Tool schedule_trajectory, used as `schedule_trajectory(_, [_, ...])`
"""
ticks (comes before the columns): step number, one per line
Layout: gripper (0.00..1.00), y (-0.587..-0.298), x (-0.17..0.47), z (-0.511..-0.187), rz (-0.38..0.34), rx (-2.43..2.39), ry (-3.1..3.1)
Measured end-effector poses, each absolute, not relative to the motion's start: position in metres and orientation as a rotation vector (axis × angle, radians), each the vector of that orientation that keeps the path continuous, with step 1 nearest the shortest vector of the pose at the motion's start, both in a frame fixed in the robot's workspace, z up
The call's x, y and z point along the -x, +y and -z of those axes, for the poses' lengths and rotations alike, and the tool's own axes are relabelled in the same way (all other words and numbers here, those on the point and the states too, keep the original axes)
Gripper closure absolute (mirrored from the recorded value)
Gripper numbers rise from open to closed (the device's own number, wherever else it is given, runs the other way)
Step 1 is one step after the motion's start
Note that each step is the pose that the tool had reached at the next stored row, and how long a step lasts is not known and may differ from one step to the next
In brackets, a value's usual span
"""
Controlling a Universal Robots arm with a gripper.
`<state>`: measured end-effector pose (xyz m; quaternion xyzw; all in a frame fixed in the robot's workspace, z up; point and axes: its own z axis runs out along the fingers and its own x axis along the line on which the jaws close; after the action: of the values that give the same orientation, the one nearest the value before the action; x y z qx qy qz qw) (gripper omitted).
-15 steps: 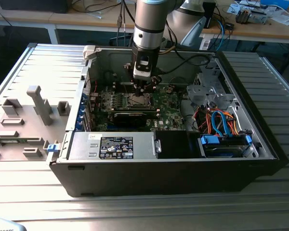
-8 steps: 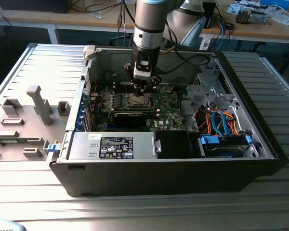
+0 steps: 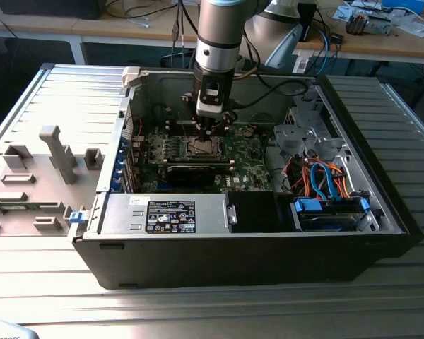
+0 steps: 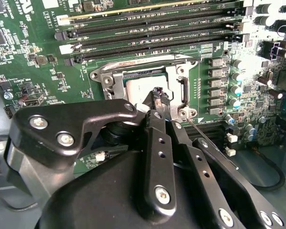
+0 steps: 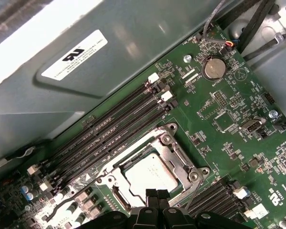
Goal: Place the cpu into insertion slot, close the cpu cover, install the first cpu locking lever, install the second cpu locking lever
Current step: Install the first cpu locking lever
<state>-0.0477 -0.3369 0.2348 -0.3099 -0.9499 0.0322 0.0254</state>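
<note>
Currently the gripper (image 5: 154, 194) has its two black fingertips pressed together with nothing visible between them. The tips point down at the edge of the cpu socket. In the exterior view you see the arm reaching straight down into the open computer case (image 3: 233, 258), a black steel box lying on its side on a ribbed metal table (image 3: 198, 311).

Note the cpu (image 5: 150, 174): a flat square chip with a matte silver-grey metal top that gives a soft reflection. It is seated in the socket on the green motherboard (image 5: 229, 129). The cpu cover (image 5: 174, 151) lies down flat over it. This is a thin, bright stamped-metal frame, and its square window leaves the chip's top exposed. Rounded screw heads sit at the socket's corners.

In the second wrist view the fingertips stand over the chip's top, close to the inner edge of the cover. You cannot tell whether they touch it. A thin bare wire lever (image 4: 200, 131) runs out slantwise from one corner of the socket, passing just beside the gripper's smooth black link bars, which carry silver screws.

Beside the socket, long black memory slots (image 5: 114, 126) run parallel to one another, with pale latches at their ends. A round, shiny coin battery (image 5: 212, 67) sits on the board, well apart from the socket.
</note>
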Motion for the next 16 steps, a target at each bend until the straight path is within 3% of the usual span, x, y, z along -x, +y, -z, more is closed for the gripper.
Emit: schedule_trajectory(16, [0.89, -0.3369, 0.0477, -0.2348, -0.101, 0.901, -2.956])
